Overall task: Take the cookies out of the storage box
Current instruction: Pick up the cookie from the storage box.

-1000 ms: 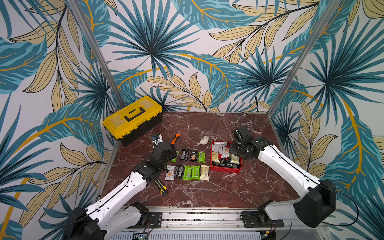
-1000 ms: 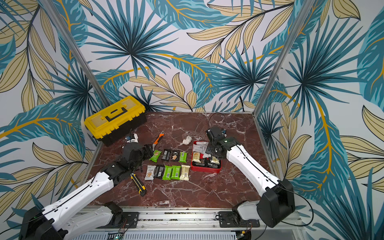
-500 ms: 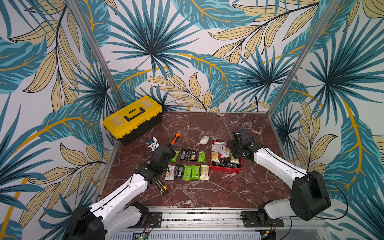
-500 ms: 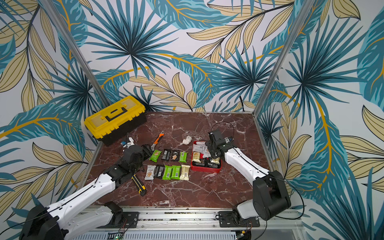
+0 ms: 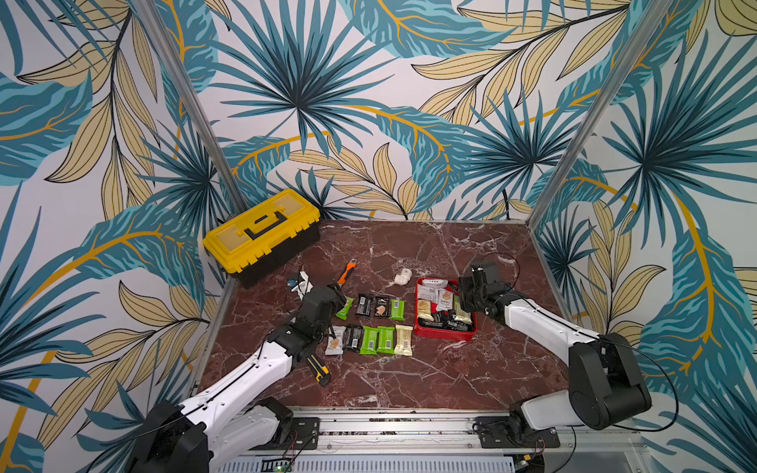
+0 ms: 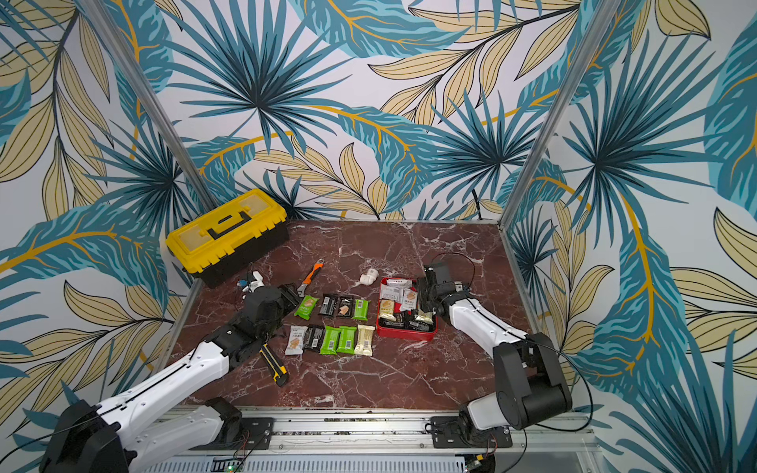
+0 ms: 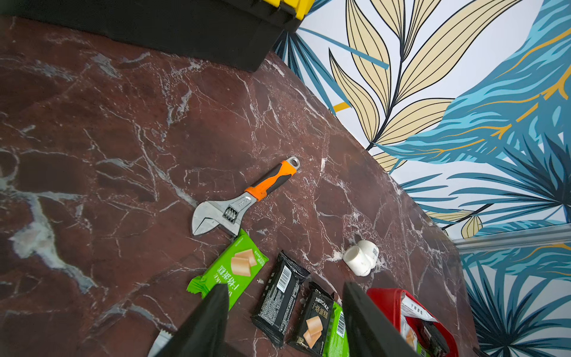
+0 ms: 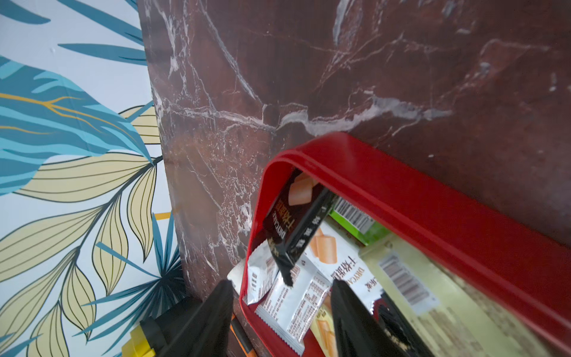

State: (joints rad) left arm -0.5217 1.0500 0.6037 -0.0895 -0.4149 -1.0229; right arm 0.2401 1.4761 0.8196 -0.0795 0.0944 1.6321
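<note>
Leaf-patterned walls [image 5: 368,102] are closing in a red-brown marble bench [image 5: 409,245] on three sides. Toward its right side the storage box [image 5: 445,333], red and shallow, is sitting flat and holding a jumble of cookies [image 5: 439,302]: white, cream and black wrappers overlapping one another. In the right wrist view one black packet [image 8: 296,222] is leaning on edge against the box's corner, above white ones and a green one.

Nine more cookies are lying flat on the bench left of the box, in two rows. Four are making up the farther row, with a green packet [image 5: 345,308] at its left end. Five are making up the nearer row [image 5: 370,340]: white, black, two green and cream.

Over the right side of the box the right jaws are hanging, standing apart and gripping nothing. One of the fingers [image 8: 213,312] is showing against the bench outside the red wall, the other against the wrappers inside.

At the left end of the farther row the left jaws are hovering, likewise apart and empty. One finger [image 7: 213,312] is overlapping the green packet's end, though whether it is touching is unclear.

An orange-handled wrench [image 7: 241,201] is lying just beyond that packet, and a white pipe fitting [image 5: 402,277] is resting between it and the box. A yellow-lidded toolbox [image 5: 262,229] is occupying the far left corner, and a yellow-black utility knife [image 5: 318,366] is lying beside the left arm [image 5: 254,368].
</note>
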